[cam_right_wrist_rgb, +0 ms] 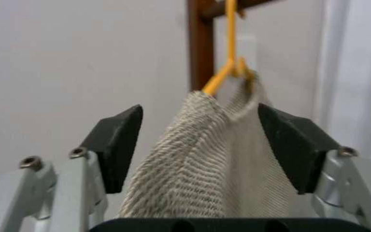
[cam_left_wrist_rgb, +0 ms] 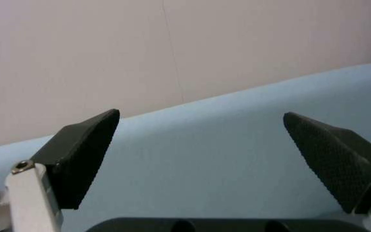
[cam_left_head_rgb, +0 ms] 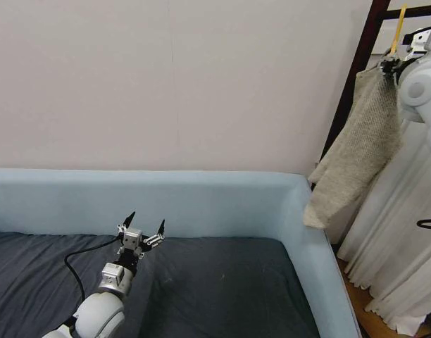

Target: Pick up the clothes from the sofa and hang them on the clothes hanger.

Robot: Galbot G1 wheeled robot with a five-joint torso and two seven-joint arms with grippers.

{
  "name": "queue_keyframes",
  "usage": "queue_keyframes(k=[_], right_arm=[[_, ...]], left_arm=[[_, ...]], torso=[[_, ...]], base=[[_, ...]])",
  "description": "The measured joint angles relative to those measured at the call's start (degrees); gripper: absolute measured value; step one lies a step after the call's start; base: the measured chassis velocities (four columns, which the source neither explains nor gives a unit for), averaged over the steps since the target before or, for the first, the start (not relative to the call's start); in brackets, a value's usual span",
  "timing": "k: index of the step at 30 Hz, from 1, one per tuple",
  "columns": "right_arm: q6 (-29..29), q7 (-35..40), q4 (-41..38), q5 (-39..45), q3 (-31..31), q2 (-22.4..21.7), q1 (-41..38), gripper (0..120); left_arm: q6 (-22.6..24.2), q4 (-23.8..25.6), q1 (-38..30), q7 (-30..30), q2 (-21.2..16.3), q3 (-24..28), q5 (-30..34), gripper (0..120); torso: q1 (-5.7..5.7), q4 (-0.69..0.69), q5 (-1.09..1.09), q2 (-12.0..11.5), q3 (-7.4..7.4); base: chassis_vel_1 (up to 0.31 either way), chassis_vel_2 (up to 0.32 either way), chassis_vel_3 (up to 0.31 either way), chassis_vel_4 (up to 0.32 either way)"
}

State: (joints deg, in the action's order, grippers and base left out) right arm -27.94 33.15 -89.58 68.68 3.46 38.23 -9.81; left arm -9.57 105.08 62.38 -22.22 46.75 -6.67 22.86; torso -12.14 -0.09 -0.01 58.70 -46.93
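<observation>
A beige knitted garment [cam_left_head_rgb: 356,144] hangs from a yellow hanger [cam_left_head_rgb: 398,27] on the dark wooden rack [cam_left_head_rgb: 351,81] to the right of the sofa. My right gripper [cam_left_head_rgb: 392,65] is raised at the garment's top, just under the hanger. In the right wrist view the right gripper [cam_right_wrist_rgb: 200,113] is open, with the knit [cam_right_wrist_rgb: 205,164] between its two fingers and the hanger hook [cam_right_wrist_rgb: 229,58] above. My left gripper [cam_left_head_rgb: 146,218] hovers low over the dark grey seat [cam_left_head_rgb: 222,289]. The left gripper [cam_left_wrist_rgb: 201,114] is open with nothing in it, facing the pale blue backrest [cam_left_wrist_rgb: 237,159].
The sofa's pale blue backrest [cam_left_head_rgb: 201,197] and right armrest [cam_left_head_rgb: 317,274] border the seat. A white curtain [cam_left_head_rgb: 398,239] hangs behind the rack, reaching the wooden floor [cam_left_head_rgb: 374,320]. A black cable [cam_left_head_rgb: 78,264] trails from my left arm over the seat.
</observation>
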Motion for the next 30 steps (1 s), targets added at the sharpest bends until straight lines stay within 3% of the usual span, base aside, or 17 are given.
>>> queue_keyframes(k=[4,6,7,11,14,17,18,23,24,27,30], right_arm=[[5.3,-6.0,-3.4,0.5,-2.8,-2.2,4.4,85],[11.9,-13.7,-6.6,0.8,-6.0,-4.8,10.9,96],[11.9,-13.7,-6.6,0.8,-6.0,-4.8,10.9,96],[18.6,-19.8,-15.2,-0.1,-10.1,-7.5,23.9,100],[20.1,-20.8,-19.2,-2.0,-12.1,-7.5,30.7,100],[22.5,-22.8,-23.5,-7.0,-15.8,-5.6,42.4,100],[22.5,-22.8,-23.5,-7.0,-15.8,-5.6,42.4,100],[28.1,-24.8,-26.0,-19.5,-21.3,0.9,61.5,100],[28.1,-24.8,-26.0,-19.5,-21.3,0.9,61.5,100],[33.8,-24.6,-24.4,-28.7,-21.8,6.6,68.4,100],[35.9,-25.2,-23.0,-33.8,-23.5,10.5,72.6,100]], left_arm=[[0.1,0.4,0.5,-0.2,0.2,-0.4,0.0,100],[0.0,1.2,1.0,-0.4,0.8,-1.4,0.4,100],[0.0,1.2,1.0,-0.4,0.8,-1.4,0.4,100],[-1.9,3.9,1.9,1.4,2.9,-4.6,5.6,100],[-2.5,5.5,2.8,2.7,4.4,-6.3,8.4,100],[-2.7,7.8,5.7,4.5,8.5,-9.8,11.1,100],[-2.7,7.8,5.7,4.5,8.5,-9.8,11.1,100],[-2.2,11.0,13.0,4.7,18.8,-14.5,10.4,100],[-2.2,11.0,13.0,4.7,18.8,-14.5,10.4,100],[-4.3,12.5,19.1,5.0,24.8,-16.5,3.5,100],[-7.1,12.7,22.9,6.2,27.5,-17.1,0.0,100]], torso=[[0.00,0.00,0.01,0.0,0.00],[0.00,0.00,0.00,0.0,0.00],[0.00,0.00,0.00,0.0,0.00],[0.00,0.00,0.01,0.0,0.00],[0.00,0.02,-0.02,0.0,0.00],[0.00,0.01,0.04,0.0,-0.01],[0.00,0.01,0.04,0.0,-0.01],[0.00,0.00,0.03,0.0,0.00],[0.00,0.00,0.03,0.0,0.00],[0.00,-0.01,0.01,0.0,0.00],[0.00,0.05,0.03,0.0,0.00]], base=[[0.000,0.000,0.000,0.000],[0.000,0.000,0.000,0.000],[0.000,0.000,0.000,0.000],[0.000,0.000,0.000,0.000],[0.000,0.000,0.000,0.000],[0.000,0.000,0.000,0.000],[0.000,0.000,0.000,0.000],[0.000,0.000,0.000,0.000],[0.000,0.000,0.000,0.000],[0.000,0.000,0.000,0.000],[0.000,0.000,0.000,0.000]])
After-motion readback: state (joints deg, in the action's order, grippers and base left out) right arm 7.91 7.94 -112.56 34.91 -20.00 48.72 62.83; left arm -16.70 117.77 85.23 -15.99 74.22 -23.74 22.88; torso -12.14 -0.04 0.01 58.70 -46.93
